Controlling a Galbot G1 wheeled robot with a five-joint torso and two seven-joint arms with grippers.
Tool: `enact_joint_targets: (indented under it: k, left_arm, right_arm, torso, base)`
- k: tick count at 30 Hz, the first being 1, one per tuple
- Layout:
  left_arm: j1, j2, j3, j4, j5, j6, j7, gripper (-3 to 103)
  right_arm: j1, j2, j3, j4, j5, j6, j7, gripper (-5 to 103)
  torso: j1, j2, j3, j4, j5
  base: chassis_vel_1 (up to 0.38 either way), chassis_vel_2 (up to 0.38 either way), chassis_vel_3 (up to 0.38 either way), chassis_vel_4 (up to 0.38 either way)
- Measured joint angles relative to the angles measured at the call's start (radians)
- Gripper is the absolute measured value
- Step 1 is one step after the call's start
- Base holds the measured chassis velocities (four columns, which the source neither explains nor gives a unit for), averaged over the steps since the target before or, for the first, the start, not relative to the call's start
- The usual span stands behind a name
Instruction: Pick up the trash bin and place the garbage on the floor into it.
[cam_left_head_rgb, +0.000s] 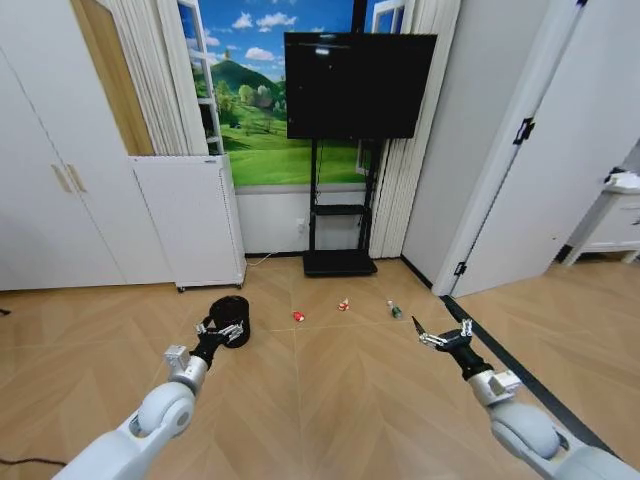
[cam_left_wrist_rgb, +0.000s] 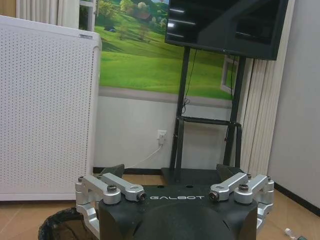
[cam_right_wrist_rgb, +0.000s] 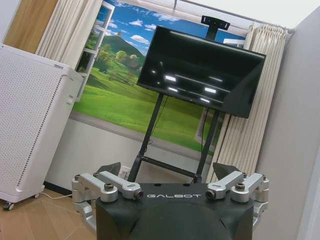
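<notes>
Black mesh trash bin (cam_left_head_rgb: 230, 312) upright on the floor (cam_left_head_rgb: 330, 400), near the white cabinet (cam_left_head_rgb: 188, 215) and left of the litter. Low and right at the bin, the left hand (cam_left_head_rgb: 220, 330), seen over its near side. Its fingers (cam_left_wrist_rgb: 112, 171) spread wide, pinching nothing. From the left wrist view, bin rim off to one side of the hand, not between the fingers, so no grip yet. Out over bare floor on the other side, the right hand (cam_left_head_rgb: 441, 336), spread open too and holding nothing. Three bits of garbage in a loose row past the bin: a red-and-white piece (cam_left_head_rgb: 298, 316) closest to the bin, a second red piece (cam_left_head_rgb: 343, 304) in the middle, and a small clear bottle (cam_left_head_rgb: 395, 310) with a green label at the far end, near the right hand. All three lying on the floor, none in the bin. Step in hand, by the look of it: reaching for the bin, the very first part of the job. Next move likely calling for a small shift of the left hand to get the rim between the fingers, then a firm squeeze and a lift without tipping. Thin rim, so easy to miss or let slip.
</notes>
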Motion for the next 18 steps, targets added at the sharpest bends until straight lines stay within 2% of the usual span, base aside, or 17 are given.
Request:
enact_joint_targets:
  k: [18]
  left_arm:
    - [0.037,-0.001,-0.022,-0.027,0.016,-0.007,-0.006,100]
  right_arm:
    - [-0.113,0.021,0.097,0.042,-0.013,0.016,-0.019,100]
  torso:
    - [0.000,0.000,0.000,-0.0001,-0.0001]
  base:
    - [0.000,0.000,0.000,0.000]
